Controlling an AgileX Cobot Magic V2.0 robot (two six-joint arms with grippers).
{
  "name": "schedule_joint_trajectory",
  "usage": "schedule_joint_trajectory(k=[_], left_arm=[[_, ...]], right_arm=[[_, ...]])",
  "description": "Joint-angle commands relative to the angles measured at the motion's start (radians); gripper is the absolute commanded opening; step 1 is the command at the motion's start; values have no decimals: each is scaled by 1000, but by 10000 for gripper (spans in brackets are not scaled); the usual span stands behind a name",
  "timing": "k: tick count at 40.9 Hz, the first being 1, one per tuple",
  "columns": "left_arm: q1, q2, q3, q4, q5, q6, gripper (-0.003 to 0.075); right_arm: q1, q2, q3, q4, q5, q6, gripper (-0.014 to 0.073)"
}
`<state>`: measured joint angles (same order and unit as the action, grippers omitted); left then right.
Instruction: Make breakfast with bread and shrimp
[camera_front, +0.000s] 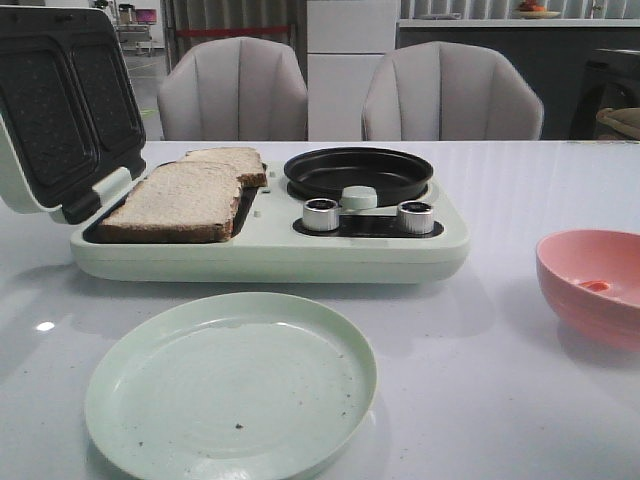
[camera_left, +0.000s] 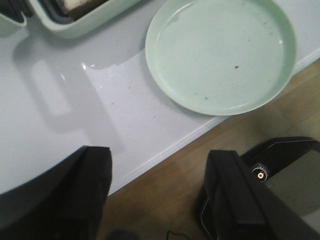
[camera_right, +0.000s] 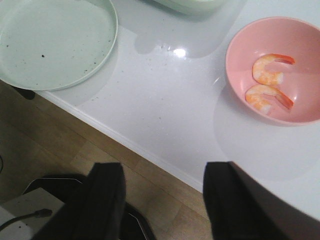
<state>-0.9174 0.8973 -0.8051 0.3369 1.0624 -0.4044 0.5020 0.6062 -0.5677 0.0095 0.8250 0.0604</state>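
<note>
Two slices of bread (camera_front: 185, 200) lie flat in the open breakfast maker (camera_front: 270, 250), their long axis running away from the robot. Two curled shrimp (camera_right: 267, 70) sit in the pink bowl (camera_right: 240, 45) on the desk (camera_front: 480, 380). Both the left fingers (camera_left: 95, 190) and the right fingers (camera_right: 107, 200) are partly open, empty, back over the desk edge, well apart from the food. A green plate (camera_front: 230, 390) sits nearest the robot

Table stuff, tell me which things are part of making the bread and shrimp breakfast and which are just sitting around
Belongs to the job:
- bread, two slices on the open breakfast maker
- shrimp, two pieces in the pink bowl
- green plate, likely for serving

Just there:
- two chairs behind the table
- frying pan and knobs on the maker, possibly unused
</note>
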Motion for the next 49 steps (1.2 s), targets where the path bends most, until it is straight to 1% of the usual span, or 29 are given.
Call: schedule_joint_trajectory(k=[1,2,6,12,15,21,23,25,29,31,34,38,39,49], left_arm=[[75,75,-59,25,-11,2,455],[108,98,-62,13,-11,11,455],[235,164,-84,-56,-13,129,455],[474,233,-130,-216,-30,326,455],[611,252,-156,-337,-53,424,455],[840,272,-191,-608,-91,630,453],[905,282,-206,-681,-96,680,432],[965,290,-222,-722,-102,713,389],[1070,310,-251,-746,-135,718,291],[1112,325,-266,-767,-142,718,236],[1151,351,-292,-802,-160,718,173],[1176,398,-332,-826,-190,718,104],[1180,414,-342,-827,-195,718,95],[1182,565,-474,-848,-302,718,100]], right_arm=[[-2,-2,-27,-9,-53,2,462],[-2,-2,-27,-9,-53,2,462],[-2,-2,-27,-9,-53,2,462],[-2,-2,-27,-9,-52,2,462],[-2,-2,-27,-9,-52,2,462],[-2,-2,-27,-9,-52,2,462],[-2,-2,-27,-9,-52,2,462],[-2,-2,-27,-9,-52,2,462],[-2,-2,-27,-9,-52,2,462],[-2,-2,-27,-9,-52,2,462],[-2,-2,-27,-9,-52,2,462],[-2,-2,-27,-9,-52,2,462],[-2,-2,-27,-9,-52,2,462],[-2,-2,-27,-9,-52,2,462]])
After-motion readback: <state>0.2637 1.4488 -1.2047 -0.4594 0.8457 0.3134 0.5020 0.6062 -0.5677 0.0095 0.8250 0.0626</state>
